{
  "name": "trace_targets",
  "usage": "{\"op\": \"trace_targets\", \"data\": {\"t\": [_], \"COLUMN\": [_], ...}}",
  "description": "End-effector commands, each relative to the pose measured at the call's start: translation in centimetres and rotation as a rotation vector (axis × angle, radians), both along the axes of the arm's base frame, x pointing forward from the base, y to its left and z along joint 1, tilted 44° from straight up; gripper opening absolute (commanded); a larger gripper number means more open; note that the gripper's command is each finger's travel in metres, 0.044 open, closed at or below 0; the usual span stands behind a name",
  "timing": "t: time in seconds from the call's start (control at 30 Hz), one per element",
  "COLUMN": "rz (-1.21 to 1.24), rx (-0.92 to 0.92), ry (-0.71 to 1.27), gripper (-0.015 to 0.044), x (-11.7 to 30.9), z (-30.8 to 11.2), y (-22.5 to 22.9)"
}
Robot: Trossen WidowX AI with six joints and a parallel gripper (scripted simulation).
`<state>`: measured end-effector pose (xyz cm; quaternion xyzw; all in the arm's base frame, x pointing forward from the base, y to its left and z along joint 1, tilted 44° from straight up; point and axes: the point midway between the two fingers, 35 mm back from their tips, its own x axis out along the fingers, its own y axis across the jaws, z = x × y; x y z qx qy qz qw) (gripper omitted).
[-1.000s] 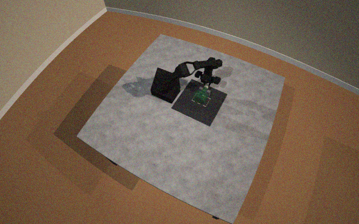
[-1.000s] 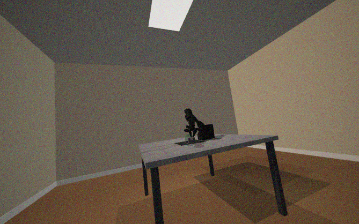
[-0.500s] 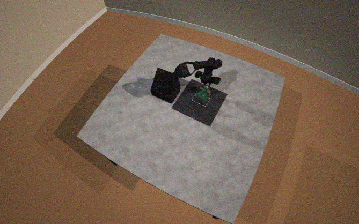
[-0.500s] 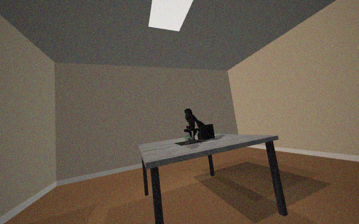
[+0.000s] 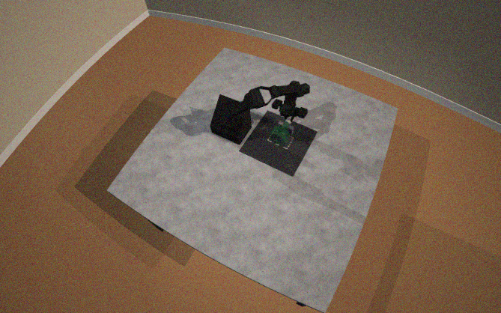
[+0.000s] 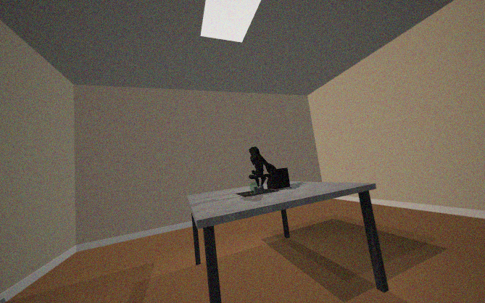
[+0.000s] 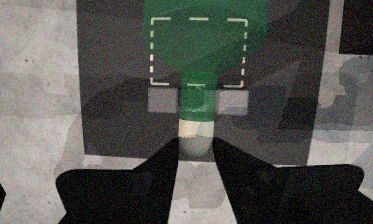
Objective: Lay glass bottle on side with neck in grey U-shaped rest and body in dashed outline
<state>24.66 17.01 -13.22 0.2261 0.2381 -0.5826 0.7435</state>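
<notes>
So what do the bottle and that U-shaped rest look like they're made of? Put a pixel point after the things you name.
The bottle [image 5: 283, 131] [image 6: 253, 186] [image 7: 198, 55]: clear green glass, as the task says; the dashed outline shows through its body. Whether it's glossy is hard to tell in this grainy light.

The U-shaped rest [image 7: 162, 100]: possibly matte plastic or painted material, going by its plain, even grey blocks without visible grain; the material isn't certain.
</notes>
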Motion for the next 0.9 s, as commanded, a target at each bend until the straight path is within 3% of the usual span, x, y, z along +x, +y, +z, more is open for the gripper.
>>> {"op": "trace_targets", "data": {"t": [0.0, 0.77, 0.87], "rz": [0.0, 0.001, 0.001], "rx": [-0.004, 0.011, 0.011], "ry": [0.002, -0.006, -0.006], "gripper": [0.0125, 0.0125, 0.0204], "x": [0.0, 0.0, 0.0], "z": [0.18, -0.14, -0.14], "y": [-0.35, -0.09, -0.09]}}
